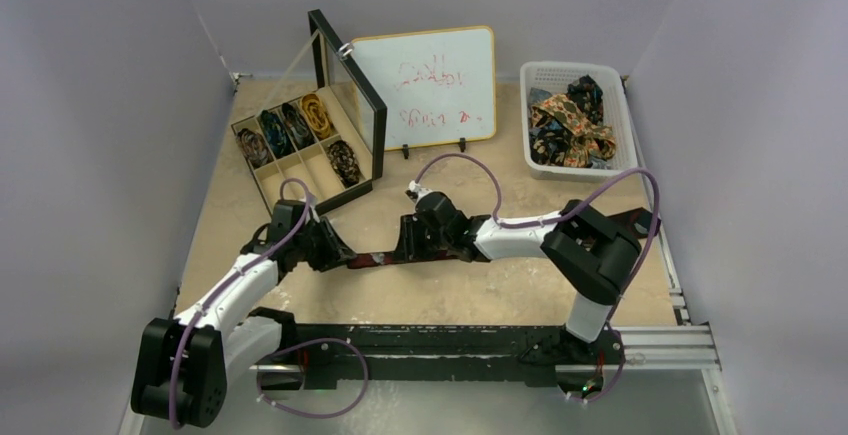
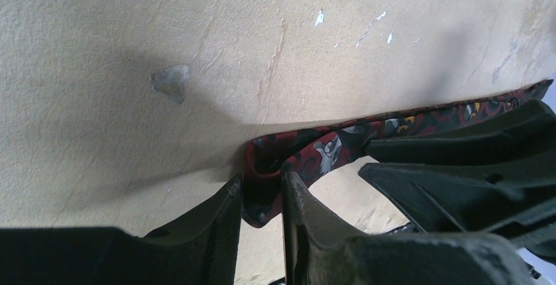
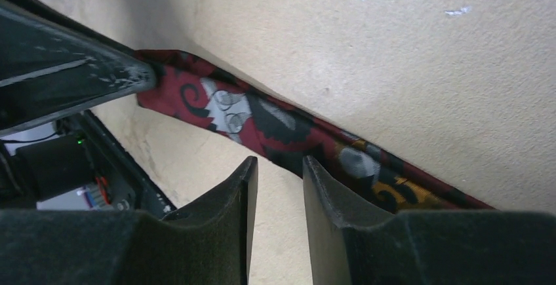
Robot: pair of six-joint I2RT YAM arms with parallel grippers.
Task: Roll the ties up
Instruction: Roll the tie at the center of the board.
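At 6 o'clock the left gripper [image 2: 262, 200] has its two dark fingers [image 2: 226, 229] slightly open around the folded end of a maroon tie [image 2: 315, 151]. The patterned strip runs from there across the beige table [image 2: 98, 134] toward the frame edge at 2 o'clock. At 3 to 4 o'clock the right gripper [image 2: 364, 158] reaches in with its black fingers slightly parted, the upper one lying over the tie's near edge, and a pale chipped patch [image 2: 170, 82] marks the table at 10 o'clock.
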